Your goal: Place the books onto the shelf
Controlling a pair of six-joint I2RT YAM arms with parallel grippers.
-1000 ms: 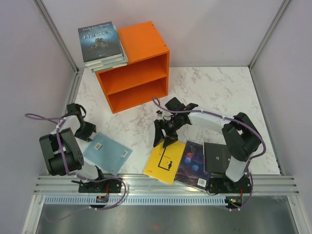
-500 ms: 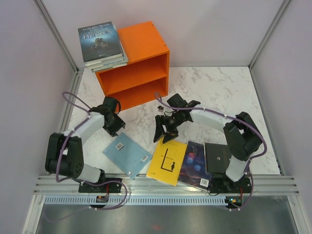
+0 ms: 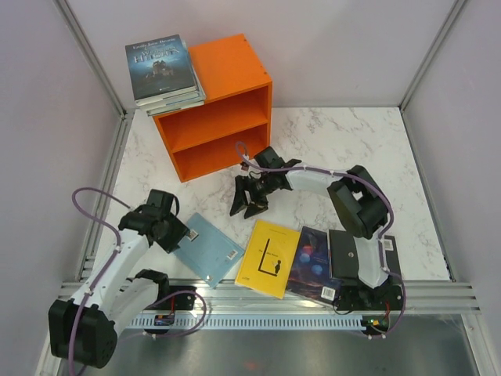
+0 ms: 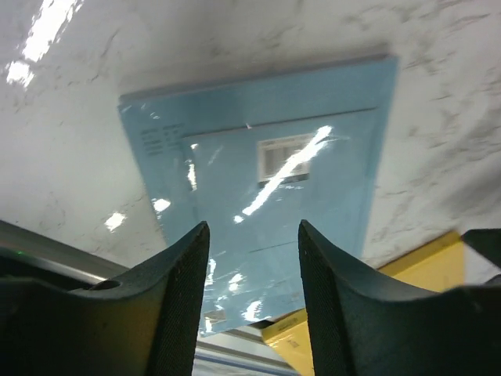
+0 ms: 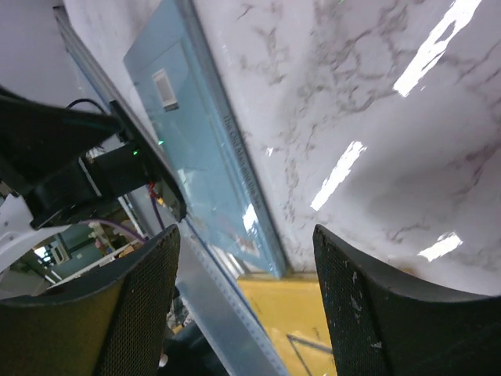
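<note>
Compared with half a second ago, the left arm has pulled back from the shelf (image 3: 235,74). The left gripper (image 3: 174,233) now sits at the left edge of the light blue book (image 3: 207,249), which has hardly moved. The right gripper (image 3: 244,205) has left the yellow book (image 3: 268,258) and come nearer to the lower compartment of the shelf.

The top view does not show the jaws well. The left wrist view shows the left jaws about half open with nothing between them, above the barcode side of the light blue book. The right wrist view shows the right jaws wide apart and holding nothing, above the marble table (image 3: 352,149).

Four books lie flat on the table near the arm bases: light blue, yellow, dark blue (image 3: 311,262) and black (image 3: 344,251). One stack of books (image 3: 160,66) lies on top of the shelf; I cannot count it exactly.
</note>
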